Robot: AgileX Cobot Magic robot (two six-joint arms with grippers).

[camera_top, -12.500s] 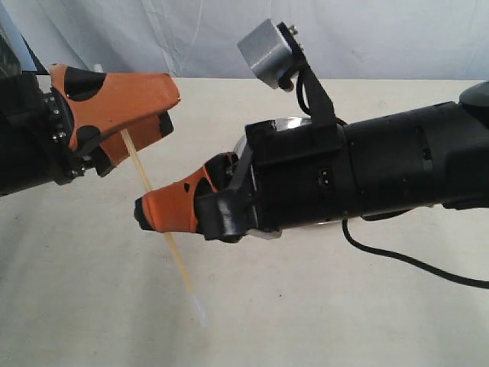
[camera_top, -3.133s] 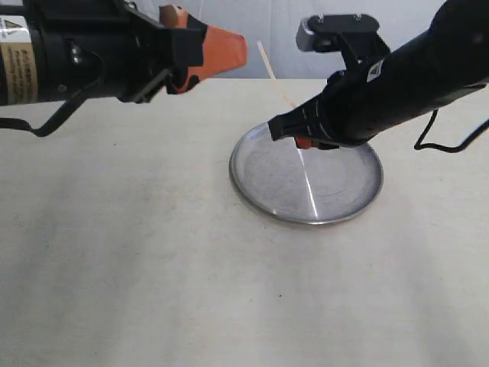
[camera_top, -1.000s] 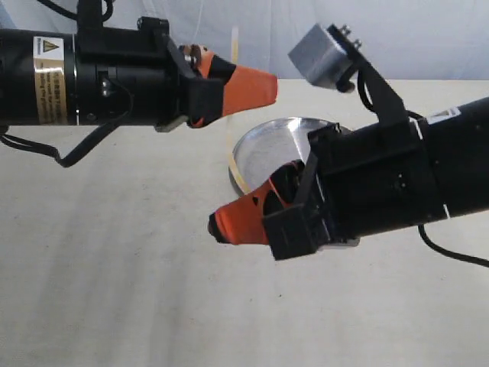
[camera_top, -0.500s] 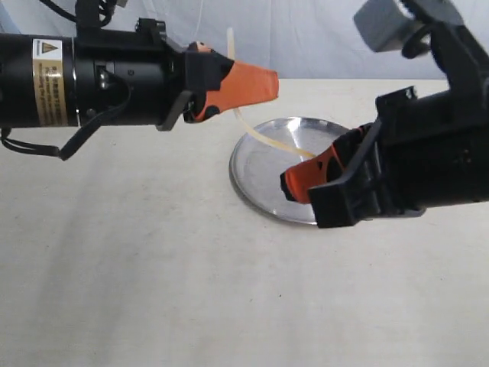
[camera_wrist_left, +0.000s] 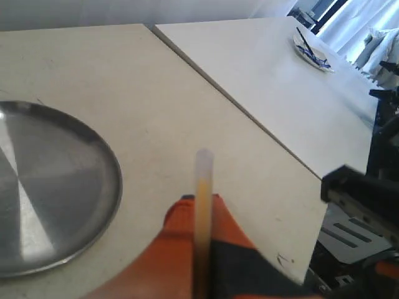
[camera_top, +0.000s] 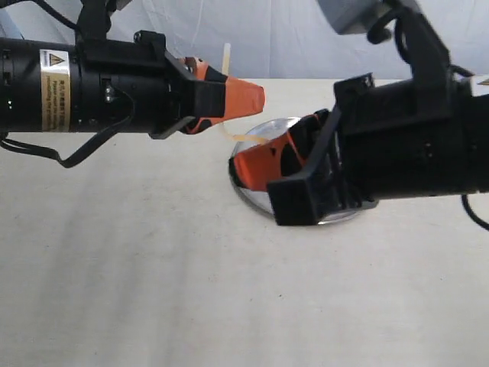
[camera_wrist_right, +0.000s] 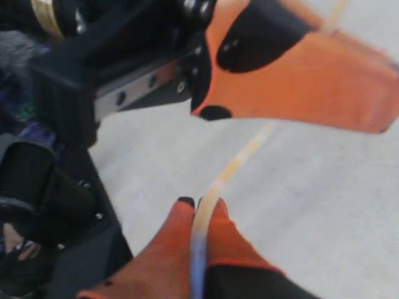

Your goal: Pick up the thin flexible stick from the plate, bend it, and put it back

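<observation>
Looking at the exterior view, we see the left gripper (camera_top: 256, 95) and right gripper (camera_top: 238, 167) both clamped on the thin flexible stick (camera_top: 237, 138), held in the air by the plate (camera_top: 267, 126) at frame centre. Its free end points up, and the rest arches down to the right.

In the left wrist view, closed jaws pinch the stick (camera_wrist_left: 202, 180) near one end.

In the right wrist view, the right gripper (camera_wrist_right: 202, 208) nips the other end, and the stick's long axis runs to the upper right.

We judge it light, springy and easily kinked, so the ends are the places to hold.
</observation>
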